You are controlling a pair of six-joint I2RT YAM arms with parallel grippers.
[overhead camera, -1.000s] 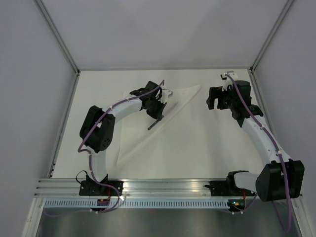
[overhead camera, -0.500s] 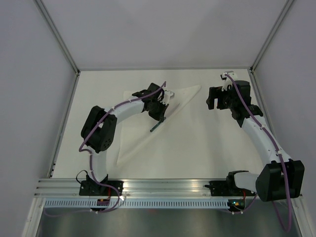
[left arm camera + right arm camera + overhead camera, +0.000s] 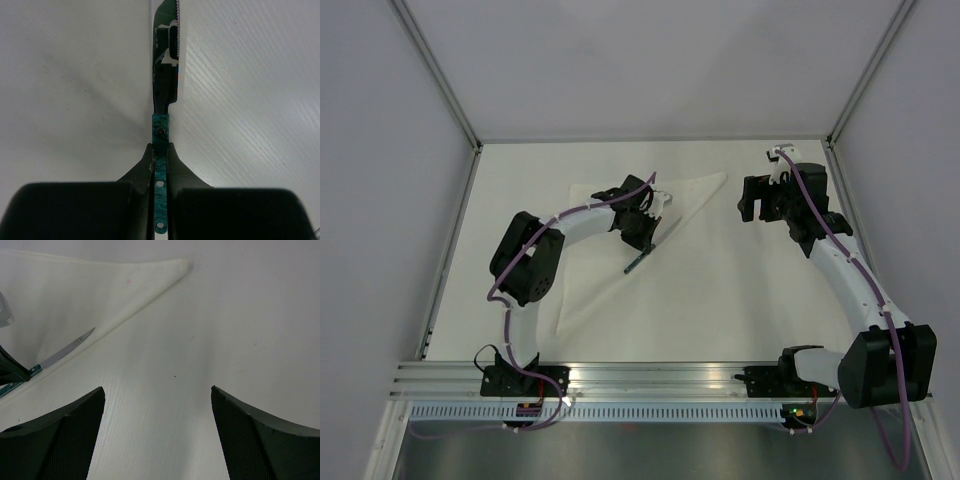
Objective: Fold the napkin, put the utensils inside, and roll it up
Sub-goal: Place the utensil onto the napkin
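White table; napkin triangular; left pincer clamps knife.

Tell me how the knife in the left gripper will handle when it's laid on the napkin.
The knife looks stiff: its thin metal blade runs straight from the left gripper. Being flat, it probably won't roll on the napkin. The smooth blade may slide, and its serrated edge could snag cloth.

1. Bright, even light falls from above, and the white worktop looks almost washed out.
2. By my left claw, the knife blade mirrors dark patches and throws a soft shadow to its left.
3. Close to the lens, that claw is black and slightly blurred.
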